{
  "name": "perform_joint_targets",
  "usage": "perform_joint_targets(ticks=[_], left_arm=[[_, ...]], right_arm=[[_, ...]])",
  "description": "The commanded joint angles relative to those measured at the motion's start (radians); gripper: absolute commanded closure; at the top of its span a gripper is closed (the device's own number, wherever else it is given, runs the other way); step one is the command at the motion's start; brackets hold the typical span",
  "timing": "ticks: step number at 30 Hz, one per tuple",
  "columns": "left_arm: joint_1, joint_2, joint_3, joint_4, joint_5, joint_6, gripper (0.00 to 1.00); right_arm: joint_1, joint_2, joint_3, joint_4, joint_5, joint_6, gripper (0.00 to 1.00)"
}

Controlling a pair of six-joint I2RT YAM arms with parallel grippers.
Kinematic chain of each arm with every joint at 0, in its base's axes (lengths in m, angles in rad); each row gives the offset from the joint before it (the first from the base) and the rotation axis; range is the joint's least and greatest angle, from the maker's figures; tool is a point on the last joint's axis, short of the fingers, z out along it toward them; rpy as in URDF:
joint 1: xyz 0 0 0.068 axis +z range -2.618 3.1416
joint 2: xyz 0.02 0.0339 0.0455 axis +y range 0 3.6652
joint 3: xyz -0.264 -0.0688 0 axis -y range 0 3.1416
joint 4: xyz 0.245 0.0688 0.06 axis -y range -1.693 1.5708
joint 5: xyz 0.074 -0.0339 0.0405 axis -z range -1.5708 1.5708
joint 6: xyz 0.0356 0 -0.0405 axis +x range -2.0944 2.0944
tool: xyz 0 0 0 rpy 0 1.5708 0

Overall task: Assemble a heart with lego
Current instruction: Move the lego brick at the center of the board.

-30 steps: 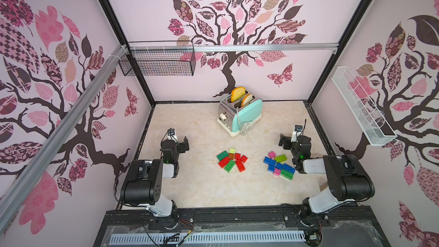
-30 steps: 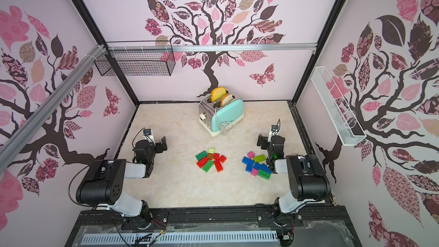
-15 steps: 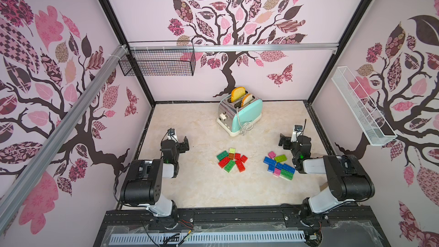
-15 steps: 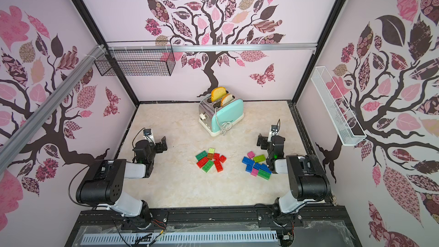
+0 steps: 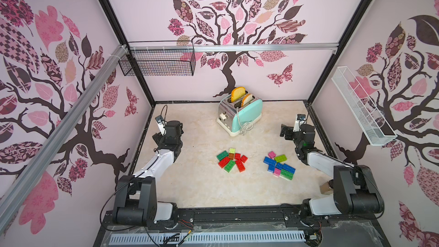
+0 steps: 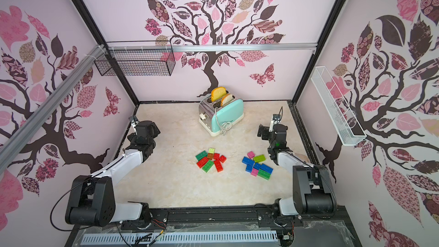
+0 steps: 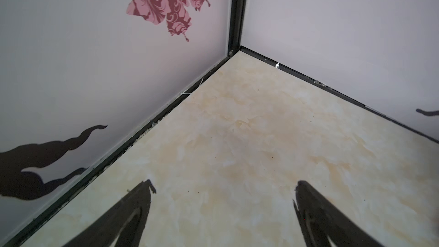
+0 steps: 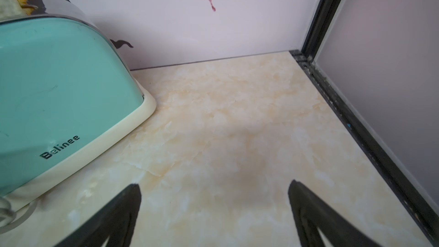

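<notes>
Hovering w/ my left gripper (image 7: 224, 182) & right gripper (image 8: 213, 184) spread wide, empty. Lego (image 5: 240, 165) sits on table (image 5: 194, 186), 2 loose piles. Prob light, stiff, slick; I'd pinch across flat sides.

One legible marking is present. The brand name "Belinee" (image 8: 59, 147) is printed in black lettering on the mint-green side panel of the toaster (image 8: 59, 79). It sits low on the panel, just above the cream base trim, and reads in the right wrist view. In both top views the toaster (image 5: 249, 115) (image 6: 229, 115) is too small for any lettering to be read.
</notes>
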Motion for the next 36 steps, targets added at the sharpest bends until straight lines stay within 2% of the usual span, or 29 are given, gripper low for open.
perform_joint_targets(ticks=[1, 5, 8, 11, 14, 17, 24, 29, 36], left_arm=[[-0.04, -0.058, 0.028, -0.296, -0.023, -0.228, 0.03], [-0.091, -0.129, 0.042, -0.368, 0.212, -0.291, 0.03], [-0.188, -0.177, 0.022, -0.402, 0.275, -0.29, 0.03], [-0.231, -0.219, -0.041, -0.323, 0.434, -0.248, 0.03], [-0.237, -0.242, -0.097, -0.266, 0.608, -0.239, 0.03], [-0.238, -0.25, -0.135, -0.225, 0.726, -0.228, 0.03], [-0.239, -0.184, -0.129, -0.234, 0.807, -0.21, 0.03], [-0.237, -0.159, -0.128, -0.22, 0.809, -0.225, 0.03], [-0.22, -0.132, -0.106, -0.217, 0.821, -0.238, 0.03]], right_arm=[[0.044, -0.049, 0.093, -0.262, -0.015, 0.088, 0.01], [0.173, -0.049, 0.231, -0.517, 0.006, 0.158, 0.0], [0.267, -0.029, 0.292, -0.649, -0.089, 0.188, 0.0], [0.413, -0.002, 0.316, -0.721, -0.082, 0.161, 0.0], [0.527, 0.042, 0.339, -0.769, -0.078, 0.134, 0.01], [0.632, 0.094, 0.349, -0.78, -0.068, 0.123, 0.03], [0.711, 0.223, 0.432, -0.773, -0.066, 0.161, 0.18], [0.723, 0.316, 0.518, -0.78, -0.067, 0.168, 0.37], [0.737, 0.413, 0.607, -0.782, -0.086, 0.163, 0.4]])
